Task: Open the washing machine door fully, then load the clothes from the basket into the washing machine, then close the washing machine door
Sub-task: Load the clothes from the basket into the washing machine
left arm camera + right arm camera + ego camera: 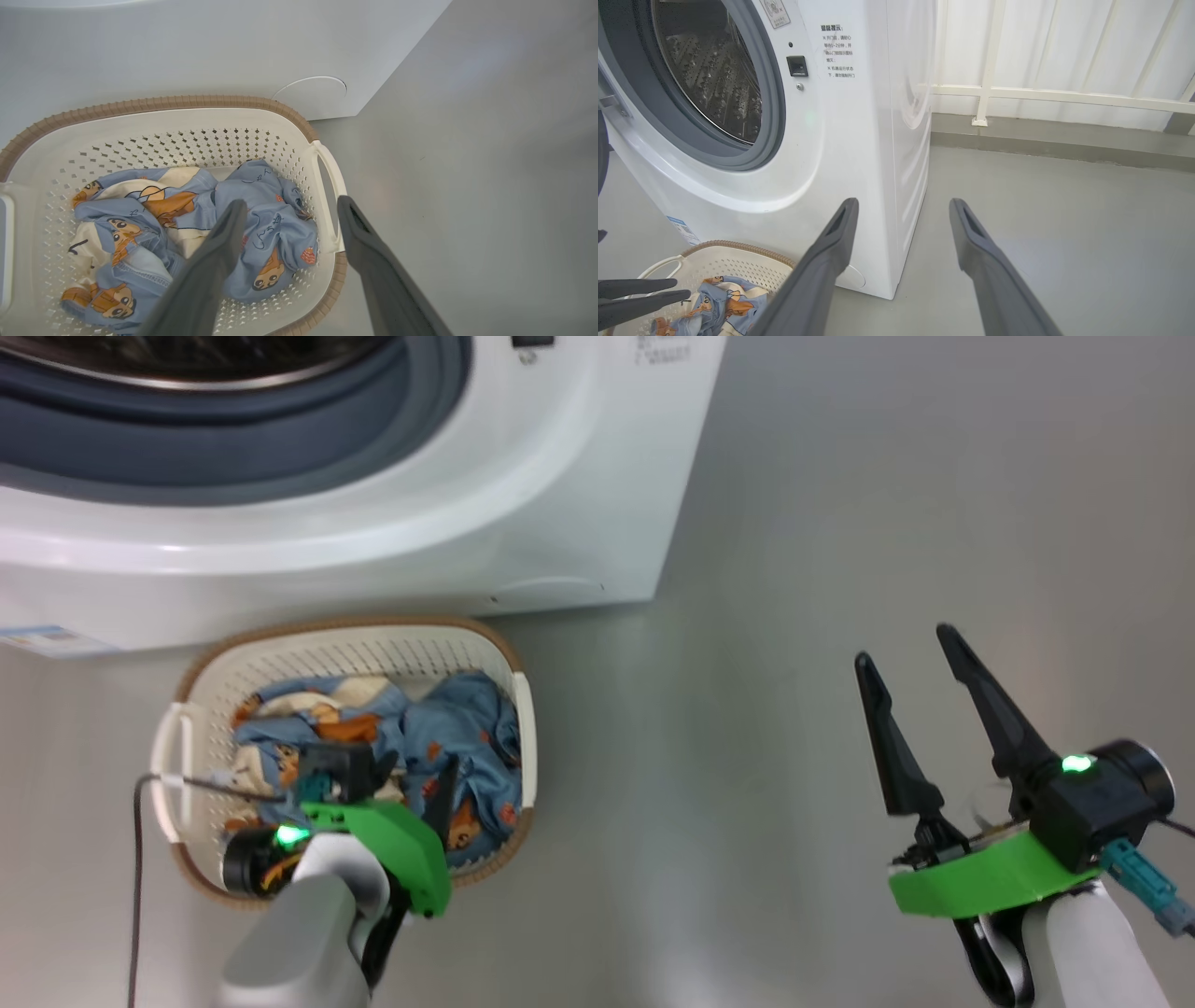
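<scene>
1. While its drum mouth gapes, the washing machine spans the head view's upper left.
2. The basket sits lower left, the clothes inside.
3. The left gripper, spread and empty, hovers above them: loading looks in hand; next, drop and pinch.
4. The right gripper, lower right, is spread and empty.

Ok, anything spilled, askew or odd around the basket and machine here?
Nothing stands out: the clothes lie bunched inside the basket, none over its rim, and it sits level on the floor by the washing machine.

The basket is partly hidden under the left arm, the drum is cut off up top, label text too tiny to read.
</scene>
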Robot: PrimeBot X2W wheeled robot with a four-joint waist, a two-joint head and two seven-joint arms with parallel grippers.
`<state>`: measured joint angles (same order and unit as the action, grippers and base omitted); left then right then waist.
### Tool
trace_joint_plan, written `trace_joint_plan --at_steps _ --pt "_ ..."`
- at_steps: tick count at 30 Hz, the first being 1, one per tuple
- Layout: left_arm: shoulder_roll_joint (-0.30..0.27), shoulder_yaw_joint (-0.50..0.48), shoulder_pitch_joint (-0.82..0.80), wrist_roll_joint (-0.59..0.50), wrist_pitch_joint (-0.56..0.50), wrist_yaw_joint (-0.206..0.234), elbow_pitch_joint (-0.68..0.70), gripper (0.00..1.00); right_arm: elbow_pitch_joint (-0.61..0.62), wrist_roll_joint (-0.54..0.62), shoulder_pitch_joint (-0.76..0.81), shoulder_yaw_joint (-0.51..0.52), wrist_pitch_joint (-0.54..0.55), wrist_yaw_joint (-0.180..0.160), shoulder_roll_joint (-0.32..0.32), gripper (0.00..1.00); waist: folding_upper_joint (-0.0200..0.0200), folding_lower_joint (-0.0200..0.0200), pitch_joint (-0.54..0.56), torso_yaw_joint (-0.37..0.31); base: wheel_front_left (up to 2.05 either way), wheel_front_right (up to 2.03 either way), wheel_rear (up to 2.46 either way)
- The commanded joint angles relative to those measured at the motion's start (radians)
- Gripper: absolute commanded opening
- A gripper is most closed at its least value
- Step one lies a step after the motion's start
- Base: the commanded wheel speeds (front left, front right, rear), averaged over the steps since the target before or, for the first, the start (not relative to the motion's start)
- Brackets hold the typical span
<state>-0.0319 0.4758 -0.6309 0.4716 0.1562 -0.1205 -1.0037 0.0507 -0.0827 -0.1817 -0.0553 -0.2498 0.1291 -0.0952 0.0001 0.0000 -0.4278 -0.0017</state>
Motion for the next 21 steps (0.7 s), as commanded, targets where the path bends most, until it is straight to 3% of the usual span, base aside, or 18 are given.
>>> trace_joint_plan --at_steps 1,10,21 --pt "-0.021 -0.013 -0.040 0.007 -0.001 -0.008 -0.017 1.00 0.029 -0.021 -0.026 -0.033 -0.009 0.002 -0.006 1.00 -0.0001 0.0000 -0.127 -0.066 0.00 0.00 0.00" --pt "-0.042 0.036 -0.197 0.046 -0.027 -0.010 -0.152 1.00 0.038 -0.042 -0.141 -0.083 -0.012 0.002 -0.007 1.00 -0.0001 0.0000 -0.287 -0.139 0.00 0.00 0.00" --pt "-0.104 -0.005 -0.293 0.145 -0.048 -0.010 -0.245 1.00 0.062 -0.063 -0.208 -0.109 -0.012 0.002 0.009 1.00 -0.0001 0.0000 -0.426 -0.198 0.00 0.00 0.00"
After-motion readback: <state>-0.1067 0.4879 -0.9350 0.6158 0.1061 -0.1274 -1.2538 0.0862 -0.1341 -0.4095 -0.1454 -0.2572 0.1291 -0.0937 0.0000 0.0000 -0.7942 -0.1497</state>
